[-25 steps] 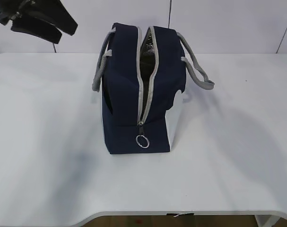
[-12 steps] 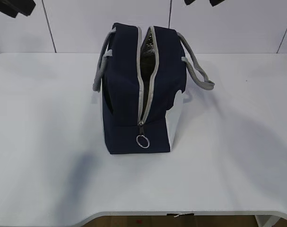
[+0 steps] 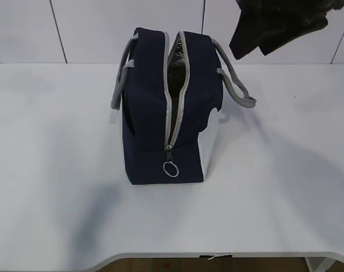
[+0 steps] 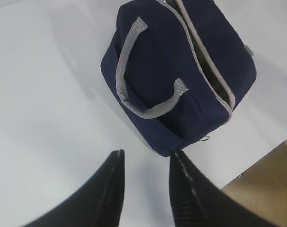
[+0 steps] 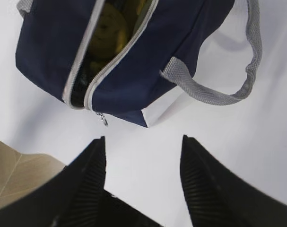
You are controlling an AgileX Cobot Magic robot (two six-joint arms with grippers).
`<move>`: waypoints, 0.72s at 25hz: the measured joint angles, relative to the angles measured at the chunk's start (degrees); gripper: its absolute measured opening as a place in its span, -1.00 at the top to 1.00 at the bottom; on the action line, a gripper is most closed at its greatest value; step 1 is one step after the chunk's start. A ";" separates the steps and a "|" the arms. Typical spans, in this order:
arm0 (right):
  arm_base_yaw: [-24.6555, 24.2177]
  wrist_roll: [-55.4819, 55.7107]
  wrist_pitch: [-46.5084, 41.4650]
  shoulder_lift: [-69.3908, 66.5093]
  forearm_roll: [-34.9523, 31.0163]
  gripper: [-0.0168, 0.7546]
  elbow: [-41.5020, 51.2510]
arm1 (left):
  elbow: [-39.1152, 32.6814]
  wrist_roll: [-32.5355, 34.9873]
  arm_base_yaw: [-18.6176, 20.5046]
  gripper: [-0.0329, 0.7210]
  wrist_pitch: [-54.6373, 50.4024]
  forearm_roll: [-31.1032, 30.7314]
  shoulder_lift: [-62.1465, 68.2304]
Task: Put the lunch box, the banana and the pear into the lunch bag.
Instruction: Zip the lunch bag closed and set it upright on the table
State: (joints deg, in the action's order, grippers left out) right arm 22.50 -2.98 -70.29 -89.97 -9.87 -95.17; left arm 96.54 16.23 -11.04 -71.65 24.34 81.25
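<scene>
Navy-blue lunch bag standing unzipped in the middle of a white surface, both grippers raised clear of it.

From the left: the left gripper hangs above the surface beside the bag, its jaws apart and holding nothing. The bag stands upright, grey handles drooping either side, zipper ring pull at the near end. Through the gap, something yellow lies inside; which fruit is unclear. The right gripper hovers above, jaws spread wide, empty.

The lunch bag is matt navy cloth with grey woven webbing handles and a metal ring pull.
</scene>
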 joint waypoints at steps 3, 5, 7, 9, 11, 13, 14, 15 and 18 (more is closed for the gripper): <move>0.00 -2.10 6.62 3.67 0.00 -0.11 7.03 | -0.12 -0.08 0.00 0.26 -0.03 0.00 -0.67; 0.00 -3.92 11.18 6.13 0.00 -0.11 11.84 | -0.12 -0.08 0.00 0.26 -0.12 0.00 -0.70; 0.00 -6.61 16.14 8.89 0.00 -0.10 17.30 | -0.12 -0.08 0.00 0.26 -0.12 0.00 -0.70; 0.00 -9.80 21.49 11.65 -0.84 -0.10 22.51 | -0.12 -0.29 0.00 0.26 -0.12 0.00 -0.70; 0.00 -13.93 26.35 14.58 -2.92 -0.10 27.63 | -0.12 -0.79 0.00 0.26 -0.12 0.00 -0.70; 0.00 -17.29 31.25 17.71 -5.63 -0.10 32.89 | -0.12 -1.57 0.00 0.26 -0.12 0.00 -0.70; 0.00 -19.11 33.18 19.11 -7.28 -0.10 35.33 | -0.12 -1.84 0.00 0.26 -0.12 0.00 -0.70; 0.00 -21.18 35.50 20.13 -8.77 -0.10 37.28 | -0.12 -2.12 0.00 0.26 -0.12 0.00 -0.70; 0.00 -30.11 41.78 22.69 -13.97 -0.10 44.10 | -0.12 -2.30 0.00 0.26 -0.12 0.00 -0.70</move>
State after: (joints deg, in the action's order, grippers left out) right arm 22.50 -33.09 -28.51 -67.28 -23.84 -51.07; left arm 96.42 13.93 -11.04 -71.78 24.34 80.56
